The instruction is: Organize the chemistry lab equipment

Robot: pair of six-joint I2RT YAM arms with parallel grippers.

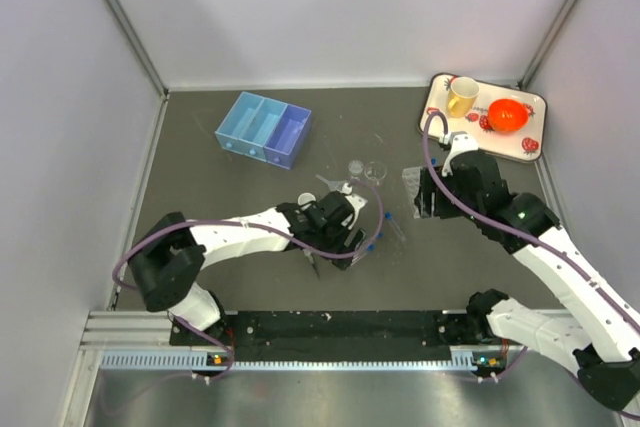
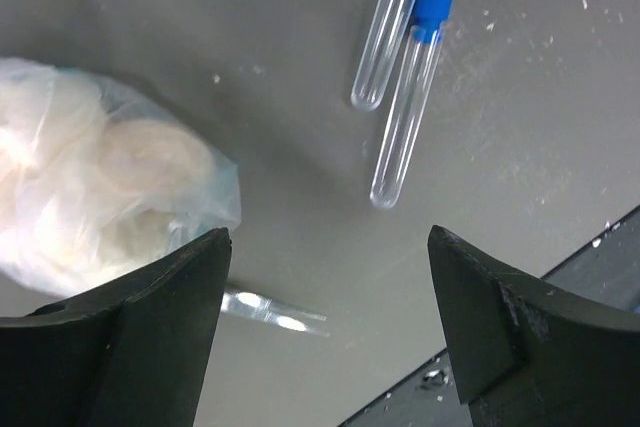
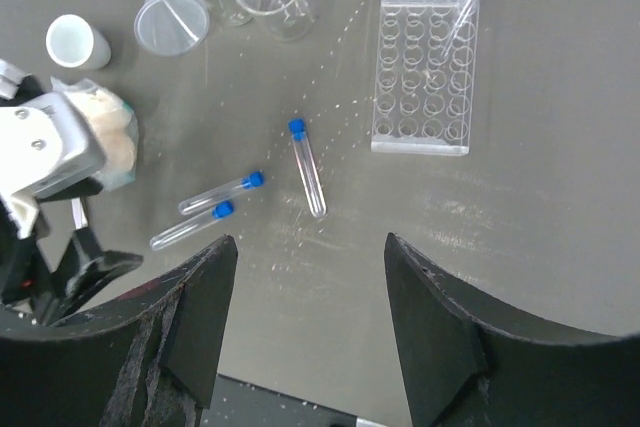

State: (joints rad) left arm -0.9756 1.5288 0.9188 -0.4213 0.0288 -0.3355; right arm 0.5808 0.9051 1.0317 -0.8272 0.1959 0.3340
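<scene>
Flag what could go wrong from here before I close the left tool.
1. The open left tool is right beside the bag; closing may snag its thin film.
2. Two loose tubes lie flat just ahead, so a nudge could roll them.
3. The rack holds one tilted tube; a bump might tip it out.

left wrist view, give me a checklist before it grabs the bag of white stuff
1. Left end effector open: ok, jaws wide apart, but a shiny object lies partly between them.
2. Small clear bag of white material centred between the jaws: not ok, it lies off to one side.
3. Clear blue-capped tube out of the closing path: ok, it lies well ahead.
4. Right end effector apart from the left: ok, open too.
5. Blue three-compartment plastic tray free: ok, it stands clear of both grippers in the top view.
</scene>
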